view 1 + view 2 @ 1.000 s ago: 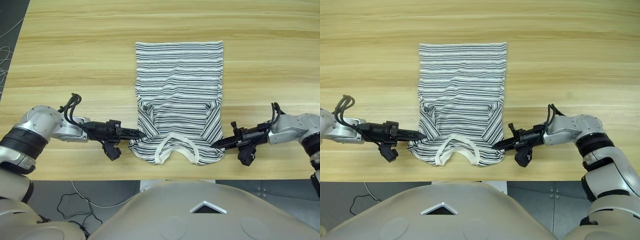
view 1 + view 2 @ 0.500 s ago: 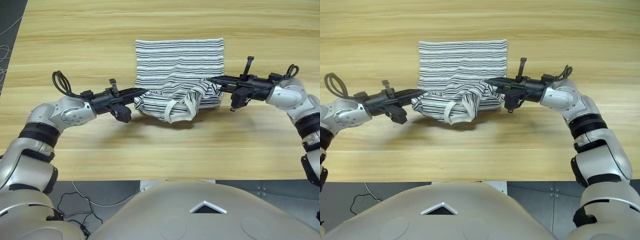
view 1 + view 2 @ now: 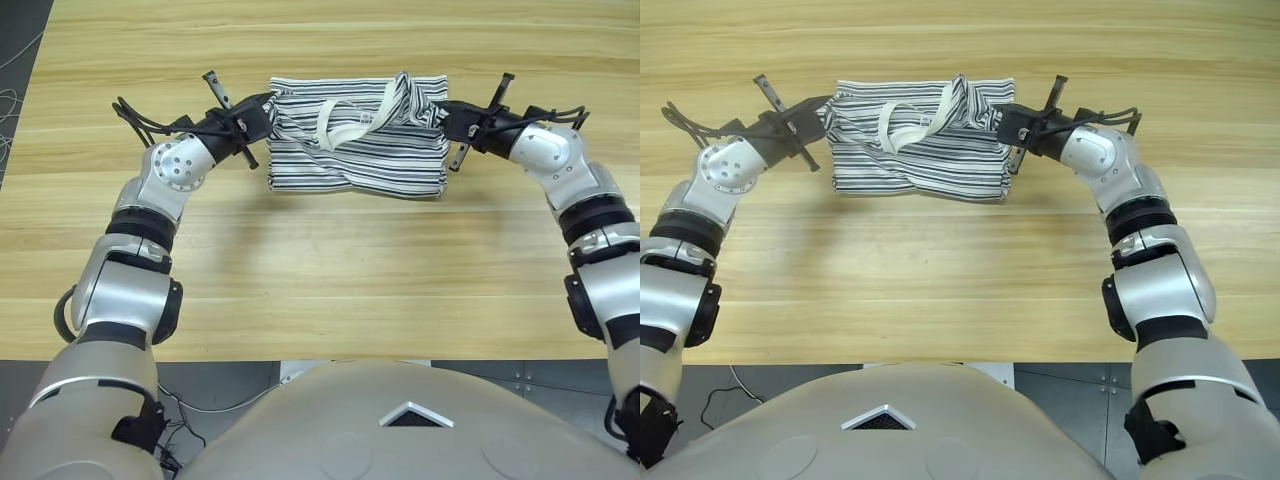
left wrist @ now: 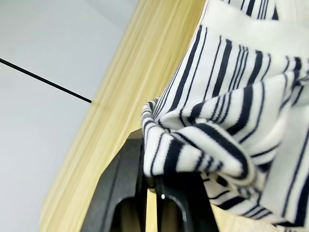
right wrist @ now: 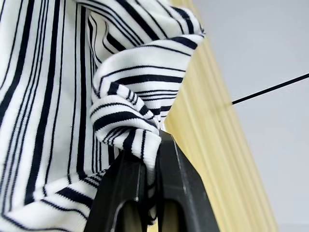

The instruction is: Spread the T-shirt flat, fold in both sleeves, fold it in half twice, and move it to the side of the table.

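T-shirt [image 3: 356, 152], upper centre of frame, lies doubled on the table [image 3: 320, 270]. The left gripper [image 3: 262, 106] and right gripper [image 3: 438, 110] are each clamped on a raised corner. Risk: releasing unevenly would likely skew the fold.

Left arm: I see it stretched forward, elbow out, forearm angled inward; left end effector [image 3: 266, 103]: fingers pinched on a bunched corner of the T-shirt [image 3: 360, 155]; right arm: mirrored pose, forearm angled inward; right end effector [image 3: 434, 107]: fingers pinched on the opposite corner.
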Robot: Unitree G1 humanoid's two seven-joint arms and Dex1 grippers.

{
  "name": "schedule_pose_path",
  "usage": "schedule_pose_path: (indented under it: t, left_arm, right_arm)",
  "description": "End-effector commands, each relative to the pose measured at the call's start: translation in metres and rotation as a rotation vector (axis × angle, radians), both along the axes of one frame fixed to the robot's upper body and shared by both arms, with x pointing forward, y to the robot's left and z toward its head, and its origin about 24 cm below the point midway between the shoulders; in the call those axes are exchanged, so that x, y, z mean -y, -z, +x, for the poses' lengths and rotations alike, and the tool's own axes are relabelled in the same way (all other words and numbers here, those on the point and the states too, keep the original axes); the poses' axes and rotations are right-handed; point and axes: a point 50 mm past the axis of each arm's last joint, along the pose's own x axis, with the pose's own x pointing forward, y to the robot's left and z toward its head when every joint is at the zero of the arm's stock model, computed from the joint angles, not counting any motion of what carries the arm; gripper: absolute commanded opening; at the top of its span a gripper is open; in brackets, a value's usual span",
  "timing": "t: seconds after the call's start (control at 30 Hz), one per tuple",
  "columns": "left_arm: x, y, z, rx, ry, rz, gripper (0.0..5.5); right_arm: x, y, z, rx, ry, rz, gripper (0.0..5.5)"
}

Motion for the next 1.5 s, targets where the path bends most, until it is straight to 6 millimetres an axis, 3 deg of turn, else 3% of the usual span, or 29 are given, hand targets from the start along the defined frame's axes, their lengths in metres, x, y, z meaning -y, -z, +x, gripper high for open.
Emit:
schedule_pose_path:
  t: [0.03, 0.3, 0.33, 0.8, 0.97, 1.17, 1.43, 1.5]
  left_arm:
    - [0.007, -0.005, 0.012, 0.007, -0.033, 0.012, 0.1]
    - [0.022, 0.001, 0.016, -0.049, -0.04, -0.025, 0.1]
    - [0.023, 0.0, 0.018, -0.059, -0.052, -0.042, 0.41]
    - [0.018, -0.001, 0.034, -0.14, -0.287, -0.154, 2.64]
    - [0.015, -0.001, 0.039, -0.202, -0.427, -0.304, 2.64]
    - [0.028, 0.006, 0.042, -0.371, -0.571, -0.552, 2.64]
    - [0.033, 0.015, 0.039, -0.491, -0.631, -0.628, 2.64]
    - [0.029, 0.016, 0.039, -0.487, -0.667, -0.624, 2.64]
  right_arm:
    - [-0.004, -0.008, 0.015, 0.009, 0.081, -0.005, 0.13]
    - [-0.011, 0.002, 0.021, -0.062, 0.167, -0.036, 0.13]
    - [-0.012, 0.003, 0.022, -0.075, 0.171, -0.046, 0.1]
    - [-0.017, -0.001, 0.031, -0.106, 0.296, 0.061, 2.67]
    - [-0.012, -0.011, 0.039, -0.033, 0.396, 0.095, 2.67]
    - [-0.011, -0.016, 0.042, 0.014, 0.444, 0.131, 2.67]
    - [-0.021, -0.017, 0.041, 0.034, 0.375, 0.146, 2.67]
    - [-0.034, -0.015, 0.035, -0.002, 0.28, 0.184, 2.67]
